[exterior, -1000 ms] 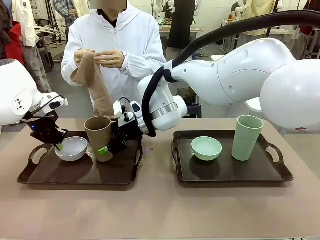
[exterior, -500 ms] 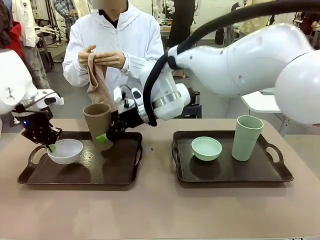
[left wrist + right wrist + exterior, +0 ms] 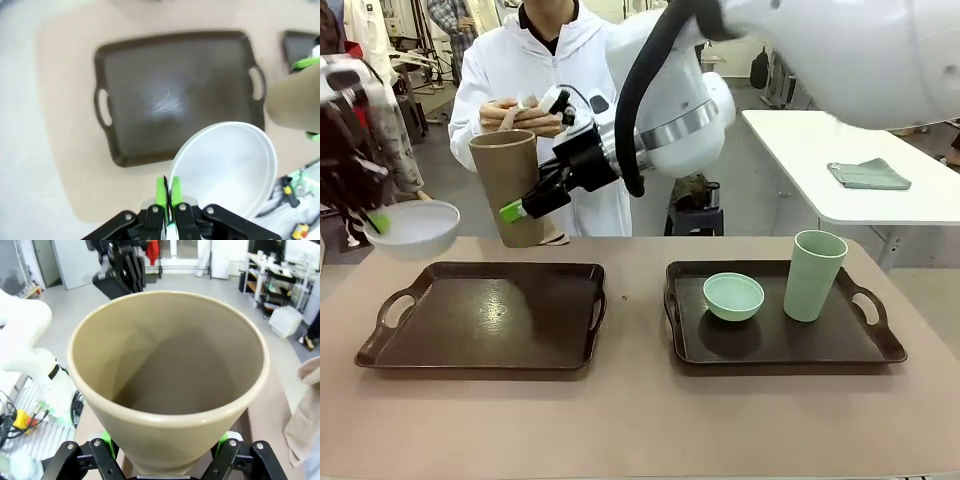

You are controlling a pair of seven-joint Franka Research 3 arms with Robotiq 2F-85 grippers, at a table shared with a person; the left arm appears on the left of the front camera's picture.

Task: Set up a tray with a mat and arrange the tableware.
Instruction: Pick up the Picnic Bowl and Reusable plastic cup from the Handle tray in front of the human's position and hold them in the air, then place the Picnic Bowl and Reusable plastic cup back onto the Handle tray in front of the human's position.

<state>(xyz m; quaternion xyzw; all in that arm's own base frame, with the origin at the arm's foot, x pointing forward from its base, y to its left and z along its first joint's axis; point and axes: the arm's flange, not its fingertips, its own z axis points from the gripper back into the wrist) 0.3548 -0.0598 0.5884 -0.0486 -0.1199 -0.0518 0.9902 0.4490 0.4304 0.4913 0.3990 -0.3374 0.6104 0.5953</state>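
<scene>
My left gripper is shut on the rim of the white bowl and holds it in the air, left of and above the left tray. In the left wrist view its green pads pinch the bowl's edge over the tray. My right gripper is shut on the brown cup, held upright high above that tray's far edge. The cup sits between the right gripper's pads. The mint bowl and mint cup stand on the right tray.
A person in a white coat stands at the far side, hands together just behind the raised cup. A beige cloth hangs by the cup in the right wrist view. A white side table with a folded grey cloth stands back right.
Both arms rose: the white bowl and the brown cup were lifted off the left tray, which now lies bare. The person still holds the hanging cloth.
</scene>
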